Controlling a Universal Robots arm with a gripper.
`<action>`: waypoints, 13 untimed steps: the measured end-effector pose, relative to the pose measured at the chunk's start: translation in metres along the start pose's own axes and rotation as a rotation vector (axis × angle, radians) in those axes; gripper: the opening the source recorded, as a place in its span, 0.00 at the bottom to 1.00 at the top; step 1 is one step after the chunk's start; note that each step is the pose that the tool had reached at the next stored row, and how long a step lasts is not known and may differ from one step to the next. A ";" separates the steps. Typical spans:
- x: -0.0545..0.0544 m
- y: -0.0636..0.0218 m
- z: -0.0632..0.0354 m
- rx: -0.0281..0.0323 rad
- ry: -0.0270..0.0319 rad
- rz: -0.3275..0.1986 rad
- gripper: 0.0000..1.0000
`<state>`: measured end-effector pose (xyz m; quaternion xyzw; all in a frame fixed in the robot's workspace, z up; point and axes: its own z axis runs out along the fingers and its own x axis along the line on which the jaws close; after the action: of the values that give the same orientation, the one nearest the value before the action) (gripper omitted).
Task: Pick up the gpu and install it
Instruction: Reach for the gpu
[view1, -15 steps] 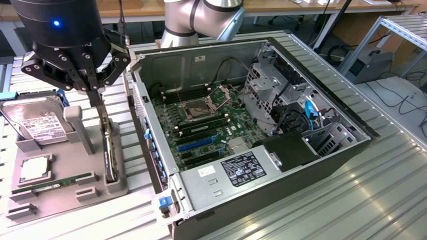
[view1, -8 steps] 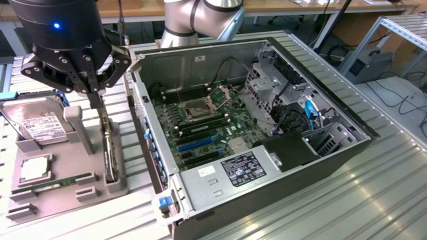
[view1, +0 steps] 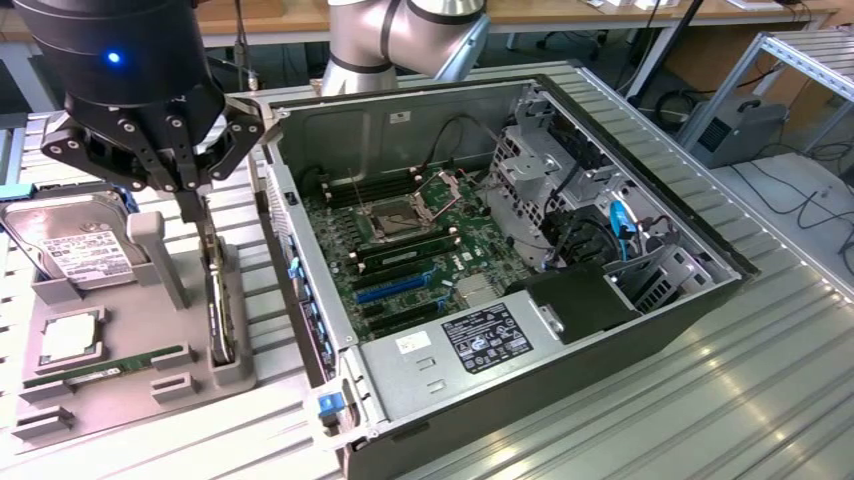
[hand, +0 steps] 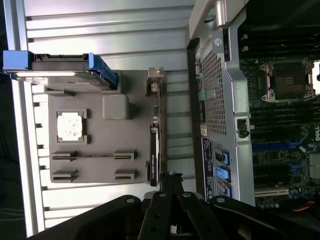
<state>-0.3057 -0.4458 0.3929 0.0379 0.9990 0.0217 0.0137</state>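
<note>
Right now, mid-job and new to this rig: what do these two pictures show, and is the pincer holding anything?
The machine is a robot arm ending in a pincer. The exterior view is shot from off the arm; the wrist view from a camera on its wrist. On the metal table stand an open computer case and a grey holder tray carrying a hard drive, a processor chip, a green memory stick and the gpu, standing on edge. The pincer is shut, tips close by the gpu's end; whether they touch, I cannot tell. The gpu sits in the tray.
</note>
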 end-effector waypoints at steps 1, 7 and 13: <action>0.000 -0.0007 -0.0001 0.0001 0.0000 0.000 0.11; 0.000 -0.0044 -0.0002 0.0001 0.0000 0.000 0.11; -0.001 -0.0063 -0.0003 0.0001 0.0000 0.000 0.11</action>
<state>-0.3056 -0.4521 0.3930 0.0379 0.9990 0.0217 0.0137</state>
